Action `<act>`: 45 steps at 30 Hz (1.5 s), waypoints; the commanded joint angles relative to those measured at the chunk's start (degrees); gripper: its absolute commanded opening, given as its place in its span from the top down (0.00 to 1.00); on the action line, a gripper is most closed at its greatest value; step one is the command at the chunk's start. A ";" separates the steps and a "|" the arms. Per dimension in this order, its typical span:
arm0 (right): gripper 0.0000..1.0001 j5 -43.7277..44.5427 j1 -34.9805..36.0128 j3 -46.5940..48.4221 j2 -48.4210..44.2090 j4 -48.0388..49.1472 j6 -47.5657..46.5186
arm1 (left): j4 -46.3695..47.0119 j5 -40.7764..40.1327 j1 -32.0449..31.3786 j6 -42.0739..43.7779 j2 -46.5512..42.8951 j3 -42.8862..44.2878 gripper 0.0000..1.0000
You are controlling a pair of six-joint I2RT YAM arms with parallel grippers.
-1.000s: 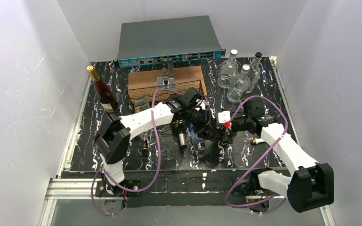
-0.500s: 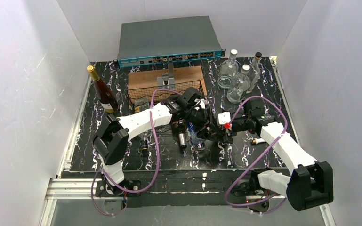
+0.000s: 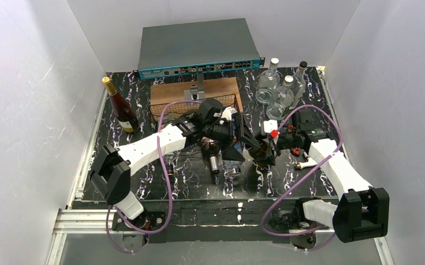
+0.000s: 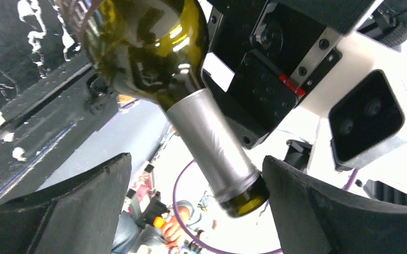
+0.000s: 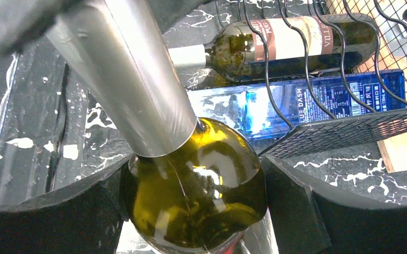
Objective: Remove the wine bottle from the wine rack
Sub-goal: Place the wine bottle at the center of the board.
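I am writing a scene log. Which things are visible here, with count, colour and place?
held bottle: 1, olive green, silver neck, between the arms
labelled bottle: 1, dark green, lying in rack
blue bottle: 1, blue, lying in rack
rack: 1, black wire, at board's near edge
board: 1, brown, back centre
upright bottle: 1, dark, gold cap, back left
clear bottles: 3, clear, back right
switch: 1, grey, teal front, far back
table: 1, black marbled
left arm: 1, white, jaws open beside held bottle's neck
right arm: 1, white, jaws shut on held bottle's body
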 commanded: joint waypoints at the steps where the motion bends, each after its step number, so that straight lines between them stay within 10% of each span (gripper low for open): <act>1: 0.42 -6.74 -1.72 3.84 0.03 -0.34 0.81 | -7.40 -3.14 1.66 8.47 -6.85 4.23 0.02; 21: 0.44 -9.64 -8.58 4.65 1.55 9.61 14.44 | -18.80 -23.43 3.12 35.04 -30.29 -0.08 0.02; 45: 0.44 12.76 -10.85 7.92 16.76 56.67 58.12 | -13.92 -34.62 3.18 31.63 -63.71 -27.94 0.02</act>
